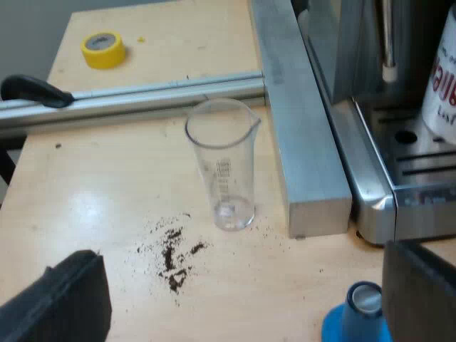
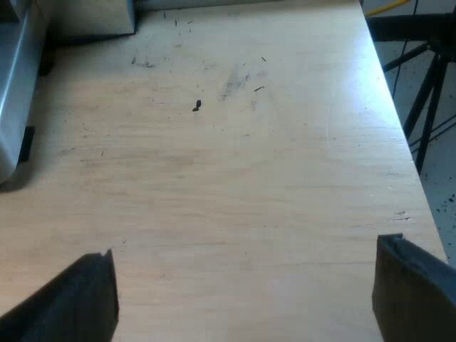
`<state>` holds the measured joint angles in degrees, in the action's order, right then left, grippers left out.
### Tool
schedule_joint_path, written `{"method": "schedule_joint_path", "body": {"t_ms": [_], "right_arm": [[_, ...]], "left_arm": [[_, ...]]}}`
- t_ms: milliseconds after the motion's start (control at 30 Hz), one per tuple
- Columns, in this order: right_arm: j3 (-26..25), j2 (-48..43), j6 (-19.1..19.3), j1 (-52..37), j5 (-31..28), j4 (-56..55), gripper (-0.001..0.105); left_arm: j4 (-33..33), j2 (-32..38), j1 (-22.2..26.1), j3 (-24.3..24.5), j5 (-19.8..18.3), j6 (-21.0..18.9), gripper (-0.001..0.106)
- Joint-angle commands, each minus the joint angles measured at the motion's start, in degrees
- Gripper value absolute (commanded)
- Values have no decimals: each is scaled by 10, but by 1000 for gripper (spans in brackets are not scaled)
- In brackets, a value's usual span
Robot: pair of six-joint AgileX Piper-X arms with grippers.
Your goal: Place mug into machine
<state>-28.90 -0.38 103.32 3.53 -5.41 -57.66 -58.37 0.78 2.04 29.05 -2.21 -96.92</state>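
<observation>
My left gripper (image 1: 242, 253) is released, its two fingers (image 1: 64, 299) spread wide with nothing between them, hanging above the wooden table (image 1: 107, 199). The mug (image 1: 442, 71) is well ahead of it, beyond the far finger, standing on the drip tray (image 1: 420, 157) of the espresso machine (image 1: 377, 178). It is upright, long axis vertical, white wall with red lettering turned toward me. I cannot tell where its handle points.

Straight ahead of this gripper stands an empty measuring glass (image 1: 222, 171), upright, spout toward the machine, with spilled coffee grounds (image 1: 174, 256) nearer me. A blue tamper (image 1: 360, 317) sits just beside one finger. A metal bar (image 1: 299, 121) lies between glass and machine, and a roll of yellow tape (image 1: 103, 50) lies far ahead.

My right gripper (image 2: 246, 246) is also wide apart and holds nothing, over bare table.
</observation>
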Motion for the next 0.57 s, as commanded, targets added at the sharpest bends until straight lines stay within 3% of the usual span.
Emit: {"method": "schedule_joint_path", "body": {"t_ms": [33,567], "right_arm": [[-4,-26,1,1,6,5,74],[-4,-26,1,1,6,5,74]], "left_arm": [[22,79,0,-8,3,-5,78],[25,81,0,-9,3,-5,78]]}}
